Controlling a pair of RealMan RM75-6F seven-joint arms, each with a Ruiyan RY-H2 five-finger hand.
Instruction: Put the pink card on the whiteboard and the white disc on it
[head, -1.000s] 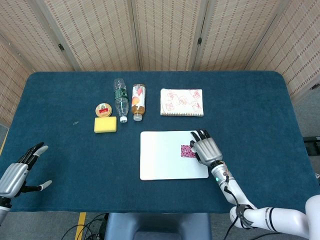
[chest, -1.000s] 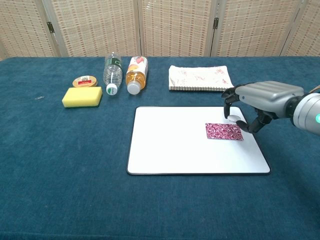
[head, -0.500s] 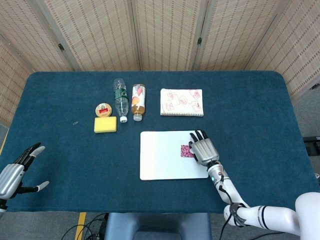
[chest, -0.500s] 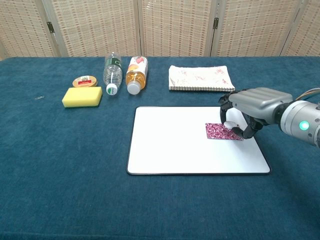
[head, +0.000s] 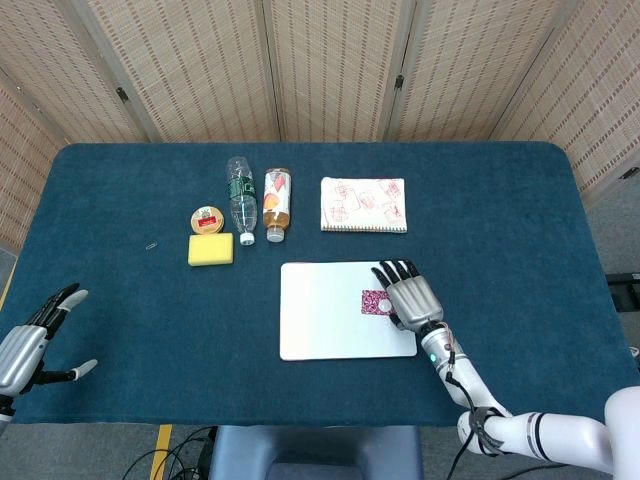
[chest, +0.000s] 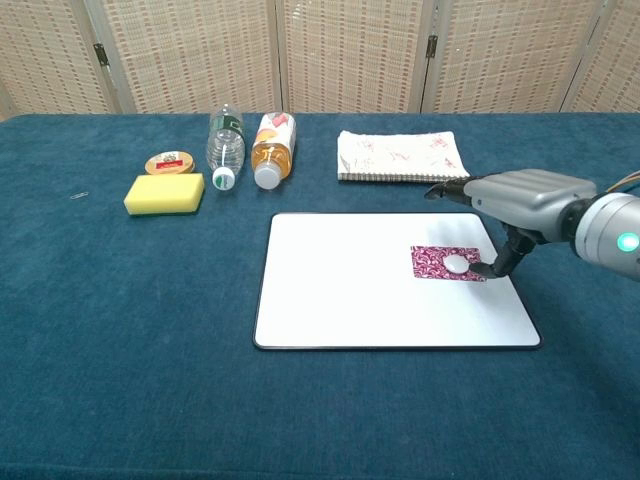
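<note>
The pink patterned card (chest: 446, 263) (head: 376, 301) lies flat on the right part of the whiteboard (chest: 350, 290) (head: 325, 320). A small white disc (chest: 456, 264) (head: 385, 308) rests on the card. My right hand (chest: 520, 200) (head: 408, 293) hovers just right of and above the card, fingers spread, holding nothing; its thumb reaches down near the card's right edge. My left hand (head: 30, 345) is open at the table's front left corner, seen only in the head view.
At the back stand a patterned notebook (chest: 400, 156), two lying bottles (chest: 224, 145) (chest: 270, 148), a yellow sponge (chest: 164, 193) and a small round tin (chest: 170, 162). A tiny clip (head: 152, 245) lies far left.
My right hand has opened and let go of the white disc, which now lies on the pink card. My left hand shifted slightly.
</note>
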